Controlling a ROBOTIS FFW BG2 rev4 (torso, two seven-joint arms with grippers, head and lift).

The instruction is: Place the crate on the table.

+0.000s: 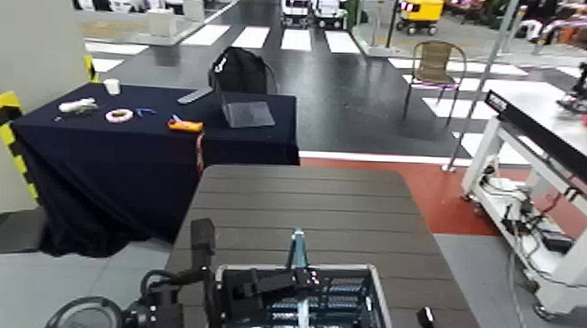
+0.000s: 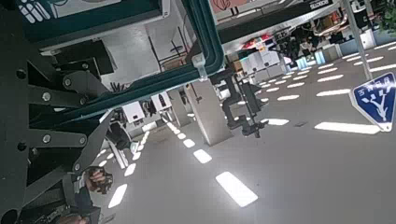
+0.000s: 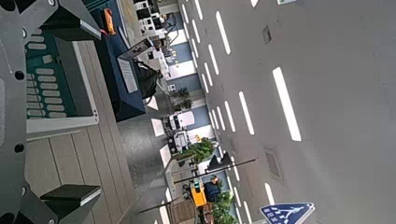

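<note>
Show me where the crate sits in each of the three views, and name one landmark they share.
Head view: the crate fills the bottom centre, over the near end of the table.
Left wrist view: only its teal handle and rim show, up close.
Right wrist view: its lattice side lies beside the table's slats.
Shared landmark: the ceiling lights in both wrist views.

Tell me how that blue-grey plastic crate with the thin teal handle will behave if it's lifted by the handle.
The blue-grey lattice-sided plastic crate is probably light for its size, since its walls are perforated. It likely keeps its shape: the pale rim looks rigid. The thin arched teal handle may let it swing or tilt, being one narrow hold above the dark brown slatted table.
</note>
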